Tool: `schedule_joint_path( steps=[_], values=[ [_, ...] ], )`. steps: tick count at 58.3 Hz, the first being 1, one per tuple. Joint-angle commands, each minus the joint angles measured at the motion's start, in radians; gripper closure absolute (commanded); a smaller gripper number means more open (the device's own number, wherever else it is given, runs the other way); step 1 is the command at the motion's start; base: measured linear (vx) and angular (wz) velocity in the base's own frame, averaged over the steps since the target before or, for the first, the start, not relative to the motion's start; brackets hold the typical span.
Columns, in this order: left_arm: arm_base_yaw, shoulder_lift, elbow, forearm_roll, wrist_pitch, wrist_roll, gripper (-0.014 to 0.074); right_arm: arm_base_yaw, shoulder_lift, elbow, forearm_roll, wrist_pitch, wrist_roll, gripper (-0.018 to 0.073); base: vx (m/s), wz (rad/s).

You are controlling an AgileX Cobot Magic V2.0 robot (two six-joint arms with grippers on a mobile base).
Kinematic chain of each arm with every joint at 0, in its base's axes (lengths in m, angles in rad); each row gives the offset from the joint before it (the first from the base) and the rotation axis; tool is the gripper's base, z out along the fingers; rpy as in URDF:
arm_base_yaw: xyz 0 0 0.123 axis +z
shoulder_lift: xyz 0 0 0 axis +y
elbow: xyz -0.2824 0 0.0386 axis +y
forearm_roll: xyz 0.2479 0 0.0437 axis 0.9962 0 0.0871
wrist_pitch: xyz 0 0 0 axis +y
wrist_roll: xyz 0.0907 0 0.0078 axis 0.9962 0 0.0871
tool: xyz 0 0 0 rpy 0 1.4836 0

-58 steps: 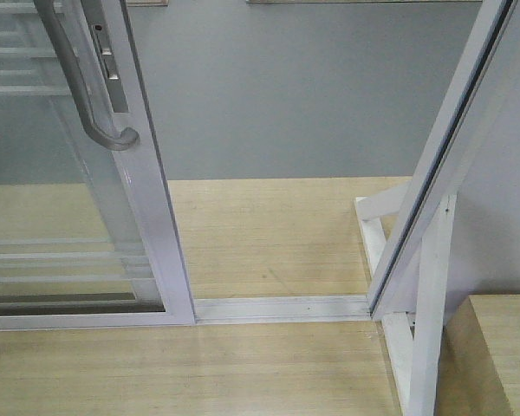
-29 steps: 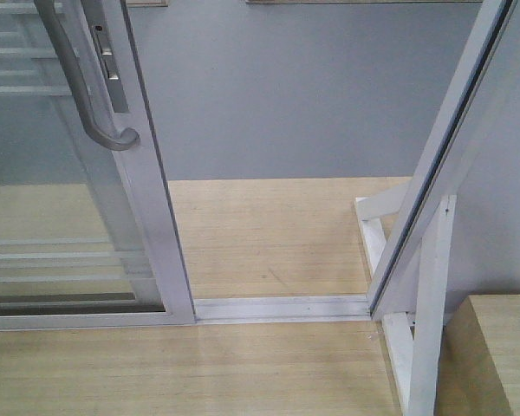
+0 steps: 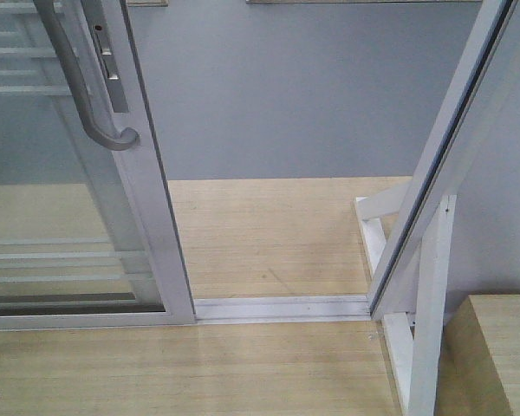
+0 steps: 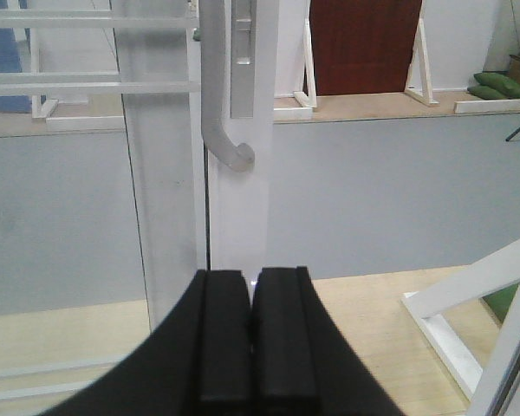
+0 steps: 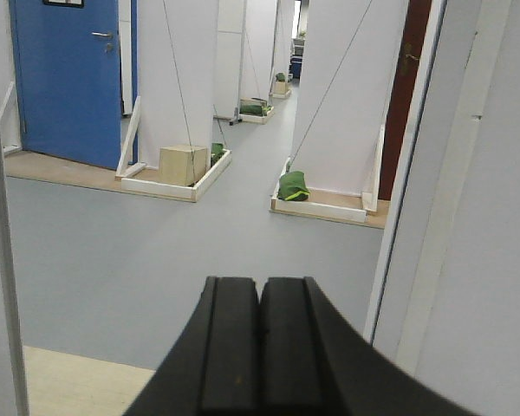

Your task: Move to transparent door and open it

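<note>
The transparent door (image 3: 61,208) stands at the left in the front view, clear glass with thin white bars in a glossy white frame (image 3: 152,217). Its curved grey pull handle (image 3: 82,95) hangs near the frame's right edge. A gap lies between this frame and the slanted post on the right. In the left wrist view the handle (image 4: 218,113) ends just above and slightly left of my left gripper (image 4: 253,282), which is shut with nothing in it and apart from the door. My right gripper (image 5: 260,286) is shut and empty, facing the grey floor through the gap.
A slanted white frame post (image 3: 442,147) with a white brace (image 3: 429,303) bounds the gap on the right. A white floor track (image 3: 282,308) crosses the wooden floor. A wooden block (image 3: 503,347) sits at lower right. Beyond are a blue door (image 5: 65,78), a cardboard box (image 5: 184,165) and green bags (image 5: 293,185).
A small dark tip has come into the bottom left corner of the front view. The door and post stand as before.
</note>
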Motion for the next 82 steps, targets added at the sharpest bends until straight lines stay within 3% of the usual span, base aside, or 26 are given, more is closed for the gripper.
schedule_joint_path(
  steps=[1,26,38,43,51,67,82],
  values=[
    [-0.004,-0.014,0.010,-0.010,-0.076,-0.009,0.0603,-0.004,0.010,-0.030,-0.007,-0.082,0.000,0.0568,0.00,0.00],
    [-0.004,-0.014,0.010,-0.010,-0.076,-0.009,0.0603,-0.004,0.011,0.002,0.013,-0.109,-0.025,0.0568,0.00,0.00],
    [-0.004,-0.014,0.010,-0.010,-0.076,-0.009,0.0603,-0.004,-0.007,0.206,0.253,-0.253,-0.165,0.0568,0.00,0.00],
    [-0.004,-0.014,0.010,-0.010,-0.076,-0.009,0.0603,-0.004,-0.062,0.277,0.301,-0.255,-0.207,0.0568,0.00,0.00],
    [-0.004,-0.014,0.010,-0.010,-0.076,-0.009,0.0603,-0.006,-0.179,0.273,0.312,-0.076,-0.276,0.0568,0.00,0.00],
    [-0.004,-0.015,0.010,-0.010,-0.073,-0.009,0.0603,-0.133,-0.173,0.273,0.336,-0.077,-0.278,0.0568,0.00,0.00],
    [-0.004,-0.015,0.010,-0.010,-0.073,-0.009,0.0603,-0.132,-0.173,0.273,0.338,-0.076,-0.278,0.0568,0.00,0.00]
  ],
)
